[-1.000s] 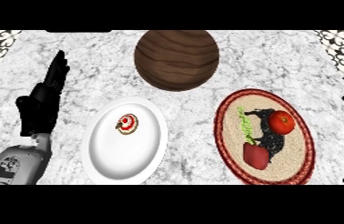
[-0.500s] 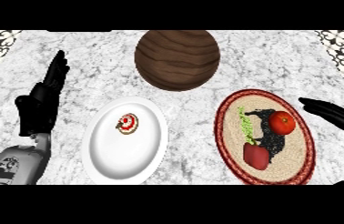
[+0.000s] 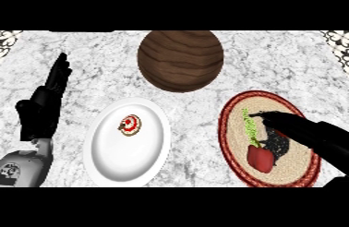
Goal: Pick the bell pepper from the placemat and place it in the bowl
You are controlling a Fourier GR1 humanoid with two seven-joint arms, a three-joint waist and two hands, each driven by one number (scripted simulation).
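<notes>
A red bell pepper (image 3: 261, 158) lies on the round woven placemat (image 3: 235, 111) with a red rim at the right. My right hand (image 3: 308, 134) reaches in from the right edge above the placemat, open with its fingers straight. Its fingertips (image 3: 273, 118) are well behind the pepper and cover part of the mat's middle. The brown wooden bowl (image 3: 181, 59) stands at the top centre, away from both hands. My left hand (image 3: 42, 108) rests open at the far left, fingers up.
A white plate (image 3: 126, 150) holding a small red and white item (image 3: 129, 124) sits between the left hand and the placemat. A green sprig (image 3: 250, 128) and a dark patch lie on the mat beside the pepper.
My right hand has come in from the right edge and moved left over the placemat, now covering the round red part seen there before. The left hand has not moved.
</notes>
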